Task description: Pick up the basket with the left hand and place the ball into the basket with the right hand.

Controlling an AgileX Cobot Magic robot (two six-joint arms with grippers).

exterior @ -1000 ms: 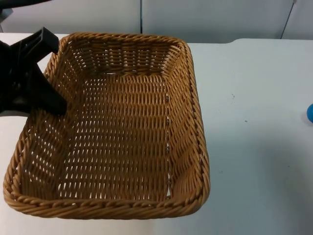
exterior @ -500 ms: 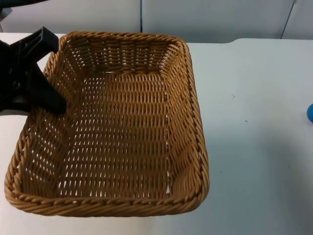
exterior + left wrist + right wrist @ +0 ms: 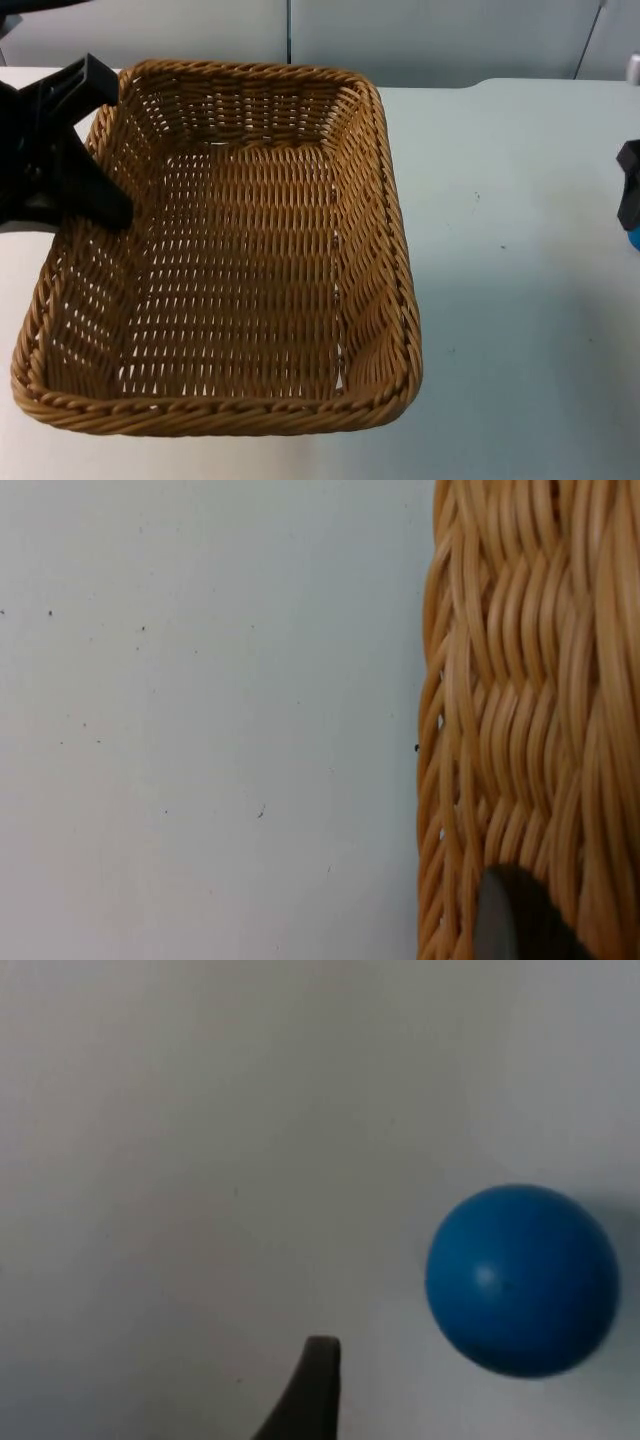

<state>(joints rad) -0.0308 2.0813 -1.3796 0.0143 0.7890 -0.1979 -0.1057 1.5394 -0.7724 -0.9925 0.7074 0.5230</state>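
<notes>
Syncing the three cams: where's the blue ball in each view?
Top view: the ball is a blue sliver at the right edge, just under the right gripper.
Left wrist view: not in it; basket wall and table.
Right wrist view: the ball lies on bare table, apart from the fingertip.
Shared landmark: the white table.

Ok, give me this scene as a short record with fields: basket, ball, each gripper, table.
basket: wicker basket, empty, left rim clamped
left gripper: left gripper shut on the basket's left rim
ball: blue ball on the table, near the right edge of the top view, apart from the basket
right gripper: right gripper right above the ball, not holding it; its fingertip is beside the ball
table: white table
</notes>
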